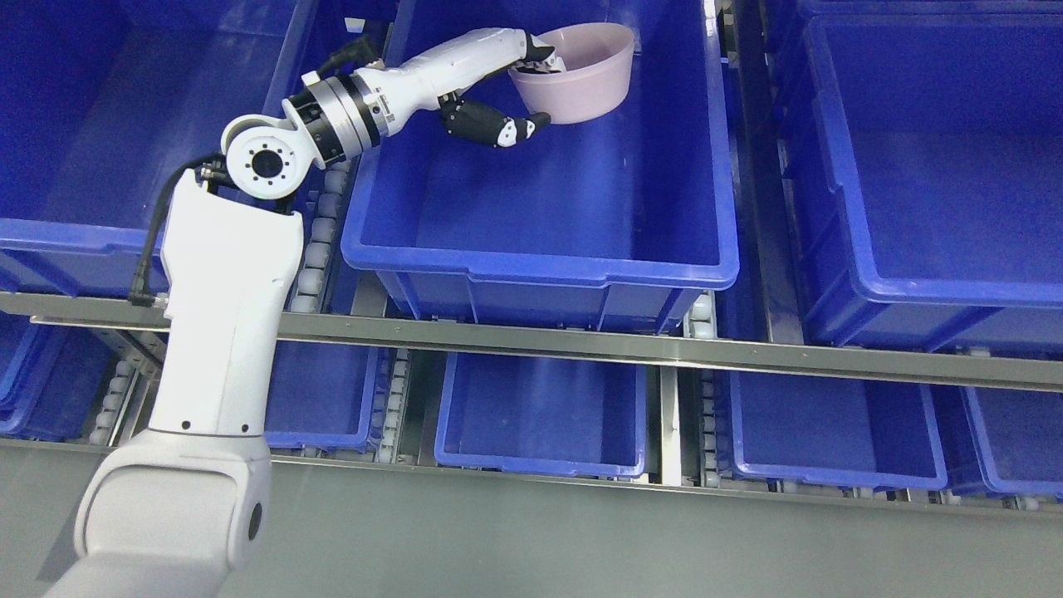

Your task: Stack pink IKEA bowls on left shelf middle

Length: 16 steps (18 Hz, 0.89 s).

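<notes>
A pink bowl point(581, 75) is tilted near the back of the middle blue bin point(540, 262). My left hand point(531, 87) reaches in from the lower left and is shut on the bowl's near rim: the fingers point(540, 56) hook inside it and the black thumb point(498, 126) lies under its outer wall. I cannot tell whether the bowl touches the bin floor. The right arm does not show.
Blue bins stand to the left point(75, 232) and right point(938, 274) on the same shelf level, separated by roller tracks point(320, 224). A metal shelf rail point(581, 342) runs across the front. Further blue bins point(540, 415) sit on the level below.
</notes>
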Tool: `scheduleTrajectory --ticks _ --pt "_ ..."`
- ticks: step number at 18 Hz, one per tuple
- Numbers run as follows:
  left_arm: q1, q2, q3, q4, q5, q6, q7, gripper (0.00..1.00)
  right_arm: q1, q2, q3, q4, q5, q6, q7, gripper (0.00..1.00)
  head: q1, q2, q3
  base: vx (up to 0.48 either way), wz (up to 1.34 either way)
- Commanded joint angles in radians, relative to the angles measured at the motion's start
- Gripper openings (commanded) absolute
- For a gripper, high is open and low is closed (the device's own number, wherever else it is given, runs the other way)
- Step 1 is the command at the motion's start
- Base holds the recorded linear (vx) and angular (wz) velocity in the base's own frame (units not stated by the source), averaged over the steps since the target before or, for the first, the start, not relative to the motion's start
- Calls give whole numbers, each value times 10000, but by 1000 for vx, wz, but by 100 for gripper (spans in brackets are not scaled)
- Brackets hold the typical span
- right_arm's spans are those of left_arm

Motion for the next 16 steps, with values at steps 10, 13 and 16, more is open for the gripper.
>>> scheduleTrajectory --ticks 10,13,16 --pt "174 -146 -110 928 -201 34 147 75 290 -175 -123 -337 -1 -44 5 100 0 0 0 0 0" --pt "221 -146 1175 636 -79 538 467 96 290 -175 -123 -337 -1 -44 5 100 0 0 0 0 0" --pt "282 -146 1978 528 1662 862 2426 100 290 -175 -108 -337 -1 -59 5 100 0 0 0 0 0"
